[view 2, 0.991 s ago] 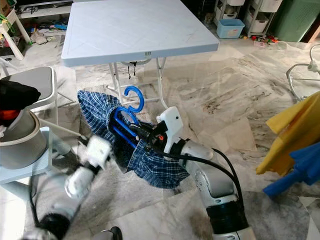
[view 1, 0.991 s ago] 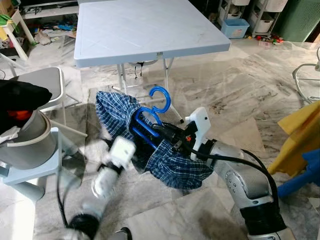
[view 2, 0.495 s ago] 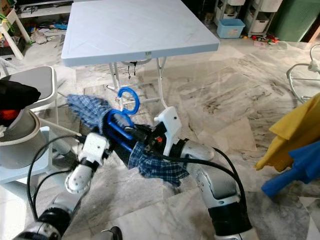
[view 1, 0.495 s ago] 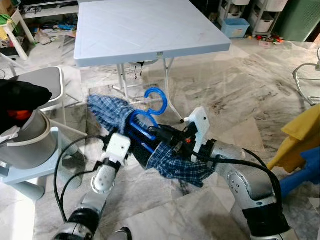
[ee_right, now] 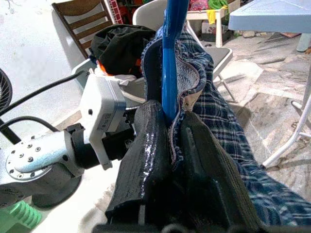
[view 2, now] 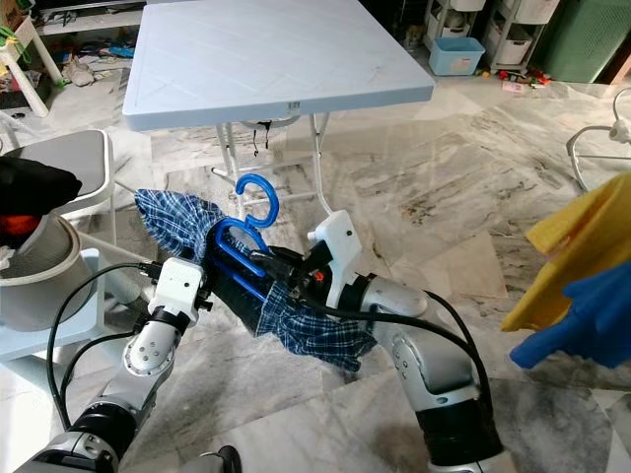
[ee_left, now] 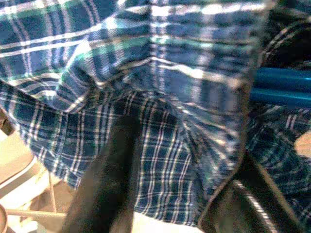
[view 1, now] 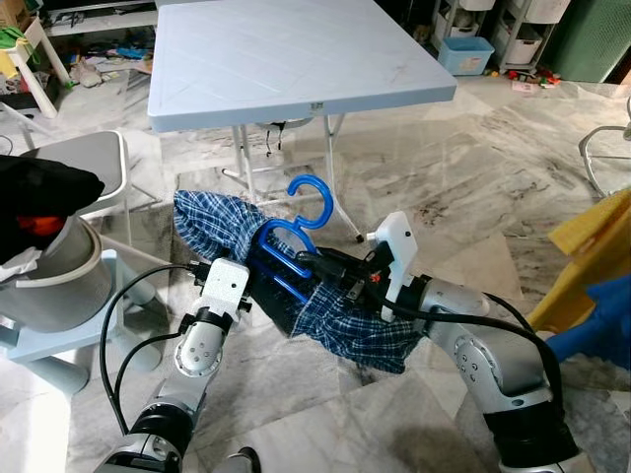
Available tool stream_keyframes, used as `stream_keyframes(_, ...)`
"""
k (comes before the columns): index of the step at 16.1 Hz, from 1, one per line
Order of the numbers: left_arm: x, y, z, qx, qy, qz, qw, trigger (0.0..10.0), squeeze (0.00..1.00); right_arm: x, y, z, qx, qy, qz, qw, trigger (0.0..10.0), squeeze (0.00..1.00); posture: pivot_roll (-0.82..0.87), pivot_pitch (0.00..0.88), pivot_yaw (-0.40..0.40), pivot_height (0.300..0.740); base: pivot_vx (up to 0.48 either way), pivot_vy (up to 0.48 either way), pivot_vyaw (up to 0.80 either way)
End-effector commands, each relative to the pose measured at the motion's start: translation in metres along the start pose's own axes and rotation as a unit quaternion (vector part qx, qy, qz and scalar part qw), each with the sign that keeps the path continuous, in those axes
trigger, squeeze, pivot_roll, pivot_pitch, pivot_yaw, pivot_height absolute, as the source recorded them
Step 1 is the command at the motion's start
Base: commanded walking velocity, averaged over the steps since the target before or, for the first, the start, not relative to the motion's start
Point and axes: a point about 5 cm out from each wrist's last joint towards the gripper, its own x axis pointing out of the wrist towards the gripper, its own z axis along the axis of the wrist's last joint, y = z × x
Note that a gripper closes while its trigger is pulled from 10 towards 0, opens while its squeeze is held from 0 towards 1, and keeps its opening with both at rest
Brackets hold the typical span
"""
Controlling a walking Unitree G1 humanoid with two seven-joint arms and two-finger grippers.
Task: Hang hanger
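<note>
A blue plastic hanger (view 1: 314,198) with a blue plaid garment (view 1: 347,324) draped over it is held low above the marble floor, hook up. My right gripper (view 1: 314,262) is shut on the hanger's blue bar (ee_right: 169,73) and the garment's edge, black fingers (ee_right: 148,145) pressing both sides. Pushed into the garment's left side is my left gripper (view 1: 254,279). In the left wrist view its two fingers (ee_left: 109,179) stand apart with plaid fabric (ee_left: 160,73) lying between and over them, and the blue bar (ee_left: 282,87) is just beyond.
A light blue folding table (view 1: 296,49) stands just behind the hanger. At left are a grey chair (view 1: 89,163) and a round basket (view 1: 54,276) holding dark clothes on a stool. Yellow and blue cloth (view 1: 596,281) hangs at the right edge.
My left arm has shifted a little and its gripper now reaches into the plaid garment. The hanger and right gripper stay about where they were. The yellow cloth at right shifted.
</note>
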Motion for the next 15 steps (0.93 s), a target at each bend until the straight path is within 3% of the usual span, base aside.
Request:
stream_keyframes(1, -0.002, 0.001, -0.001, -0.005, -0.001, -0.004, 1.0, 0.0, 0.0, 0.002, 0.002, 0.006, -0.014, -0.01, 0.003, 1.0, 10.0, 0.0, -0.13, 0.105, -0.02, 0.74, 0.0, 0.0, 0.0)
stream_keyframes(8, -0.006, 0.001, 0.002, -0.022, -0.019, -0.023, 0.999, 0.0, 0.0, 0.001, -0.006, -0.005, -0.029, 0.016, -0.04, 0.999, 10.0, 0.0, -0.13, 0.113, -0.015, 0.74, 0.0, 0.0, 0.0)
stream_keyframes(15, -0.009, 0.014, 0.005, -0.032, -0.035, -0.008, 0.999, 0.0, 0.0, 0.001, -0.029, -0.024, -0.094, 0.073, -0.128, 0.985, 10.0, 0.0, -0.13, 0.118, -0.018, 0.74, 0.0, 0.0, 0.0)
